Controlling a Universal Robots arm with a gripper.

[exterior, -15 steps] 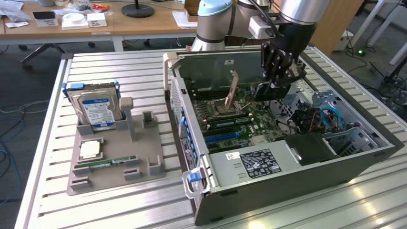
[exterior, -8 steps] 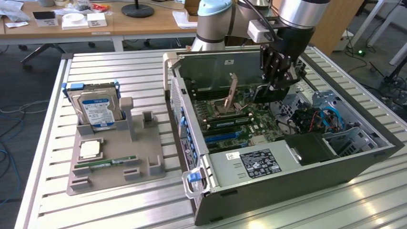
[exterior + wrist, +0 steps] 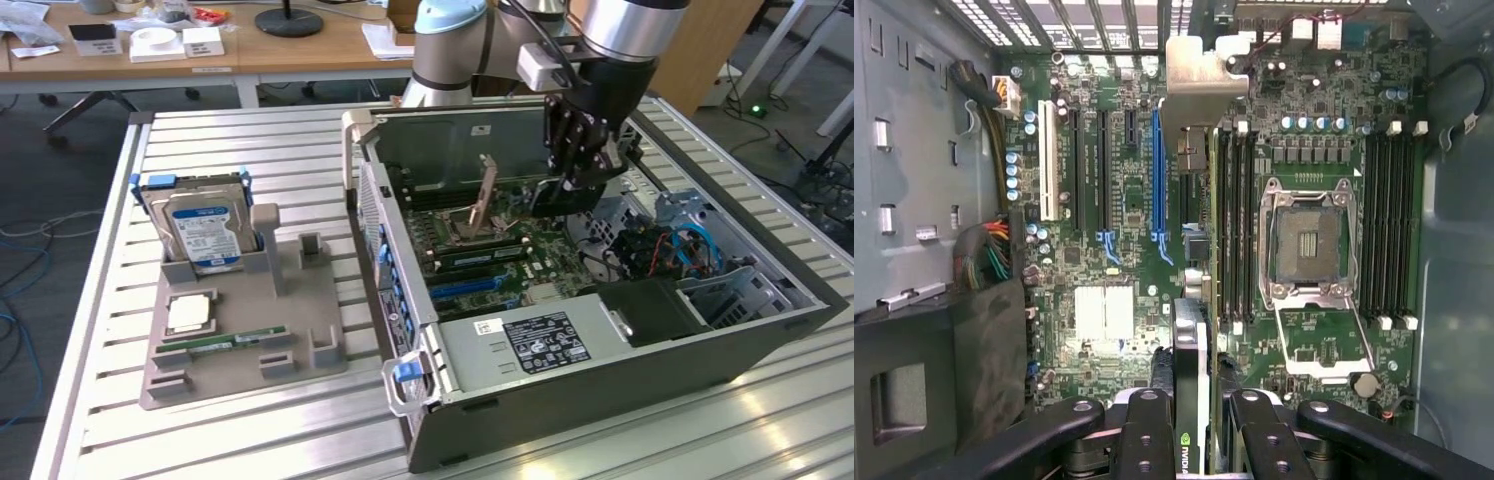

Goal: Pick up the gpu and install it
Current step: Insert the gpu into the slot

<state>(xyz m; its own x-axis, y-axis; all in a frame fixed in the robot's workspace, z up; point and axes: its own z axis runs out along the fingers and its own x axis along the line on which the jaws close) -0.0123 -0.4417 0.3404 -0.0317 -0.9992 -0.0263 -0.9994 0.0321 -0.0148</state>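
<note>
I see the computer case [image 3: 574,400] lying open-side-up on the slatted metal desk [image 3: 227,430]. Inside the case lies the green motherboard [image 3: 1104,260]. It has one CPU socket [image 3: 1309,240], one white slot [image 3: 1051,160] and one long blue slot [image 3: 1156,170]. A silver-gray power supply box [image 3: 647,305] fills one corner of the case.

My end effector [image 3: 567,185] [image 3: 1194,410] is down inside the case, and its fingers [image 3: 1144,425] are clamped on the gpu [image 3: 561,200] [image 3: 1191,340]. The gpu stands on its thin edge over the motherboard, just beside the blue slot on the CPU socket's side. Its silver bracket [image 3: 1199,80] points at the case's back wall. I cannot tell if the card touches the board.

The top of the case is wide open, so there is room above the card. The room is tight at the bracket end, close to the back wall. It is also tight along the card, between the blue slot and the black memory slots [image 3: 1236,220].

Beside the case, well apart from it, a gray parts holder [image 3: 287,345] sits on the desk. It holds one hard drive [image 3: 200,235] standing up, one CPU chip [image 3: 187,312] lying flat and one green RAM stick [image 3: 220,342].
</note>
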